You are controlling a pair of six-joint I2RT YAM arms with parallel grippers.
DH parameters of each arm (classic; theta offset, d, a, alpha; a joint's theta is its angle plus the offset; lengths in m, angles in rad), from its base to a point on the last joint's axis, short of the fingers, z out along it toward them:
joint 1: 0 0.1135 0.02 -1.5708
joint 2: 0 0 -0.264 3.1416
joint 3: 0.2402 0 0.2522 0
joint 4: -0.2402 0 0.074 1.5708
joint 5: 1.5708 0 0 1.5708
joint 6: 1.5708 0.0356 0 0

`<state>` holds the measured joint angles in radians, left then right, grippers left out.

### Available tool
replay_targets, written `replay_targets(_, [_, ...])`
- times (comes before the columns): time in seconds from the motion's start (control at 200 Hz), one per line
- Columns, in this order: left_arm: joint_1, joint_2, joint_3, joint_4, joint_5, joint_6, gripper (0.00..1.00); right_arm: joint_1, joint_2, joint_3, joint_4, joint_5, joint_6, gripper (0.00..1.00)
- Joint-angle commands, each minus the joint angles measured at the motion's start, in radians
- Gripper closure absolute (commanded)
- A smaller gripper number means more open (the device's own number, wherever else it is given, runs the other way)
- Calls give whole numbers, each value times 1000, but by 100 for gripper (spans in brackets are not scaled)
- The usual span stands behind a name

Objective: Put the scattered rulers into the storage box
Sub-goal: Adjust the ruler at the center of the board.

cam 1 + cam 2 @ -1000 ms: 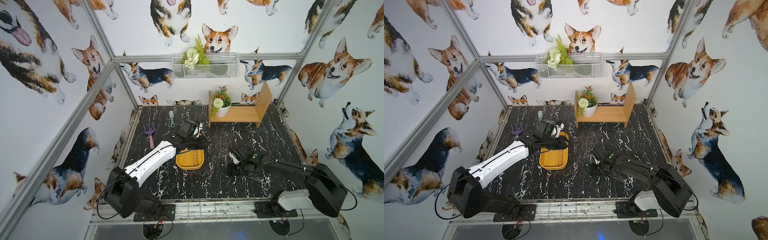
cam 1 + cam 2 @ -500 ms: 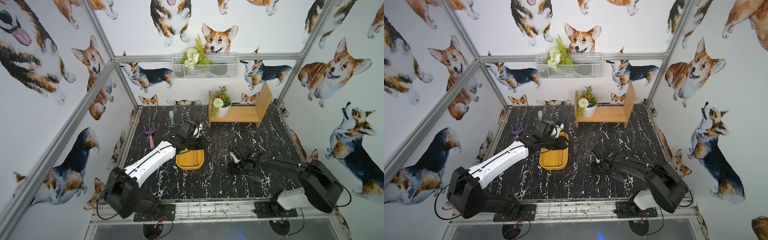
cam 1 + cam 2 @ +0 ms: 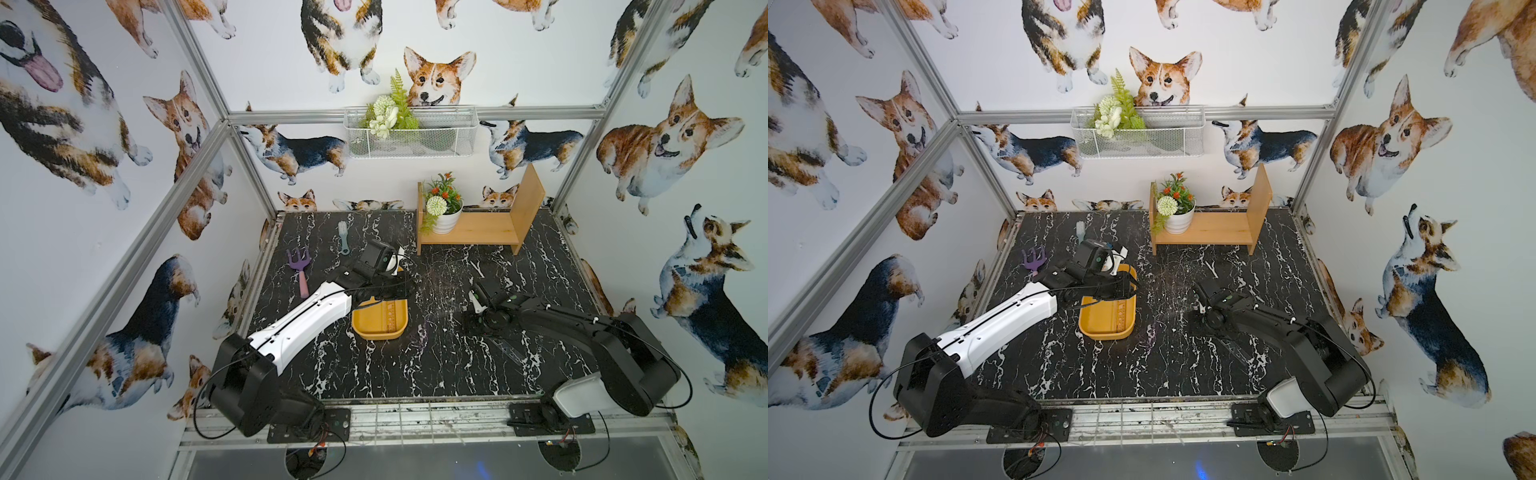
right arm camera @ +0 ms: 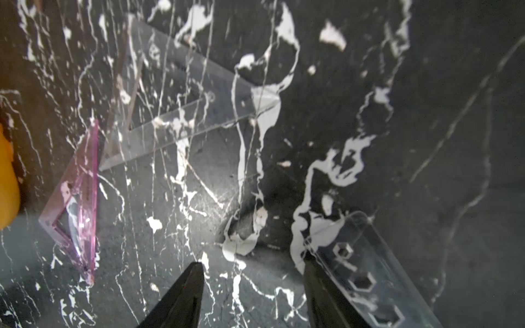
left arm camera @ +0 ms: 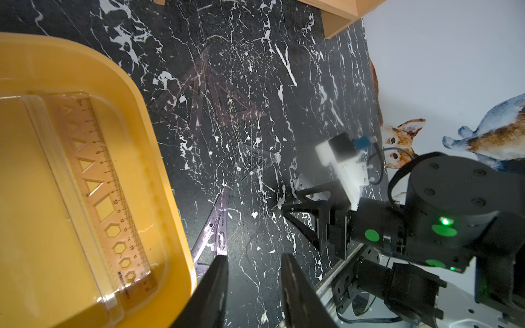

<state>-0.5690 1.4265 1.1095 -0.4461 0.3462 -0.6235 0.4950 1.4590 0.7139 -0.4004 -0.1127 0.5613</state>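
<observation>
Lying nearest, a clear ruler rests flat on the black table, just beside one finger of the right gripper, whose jaws stand apart over bare marble, grasping nothing. Farther on, the yellow tray holds a second ruler. Beside its rim hangs the left gripper, parted and empty. A purple set square and a clear set square lie between the grippers.

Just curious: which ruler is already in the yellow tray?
The straight ruler lying flat in the tray; the pink triangle and the others lie on the table.
</observation>
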Motion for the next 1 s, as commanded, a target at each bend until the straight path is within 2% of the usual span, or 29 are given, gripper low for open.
replay_targets(0.0, [1, -1, -2, 18, 5, 2, 63, -50, 28, -8, -40, 42, -33, 38])
replay_targets(0.44, [2, 2, -4, 26, 17, -4, 63, -224, 96, 40, -22, 51, -106, 38])
replay_targets(0.711, [1, 0, -5, 33, 20, -5, 63, -219, 56, 76, -44, -3, -126, 40])
replay_targets(0.996, [-16, 3, -7, 50, 20, -11, 63, -186, -69, 156, -190, 49, -126, 41])
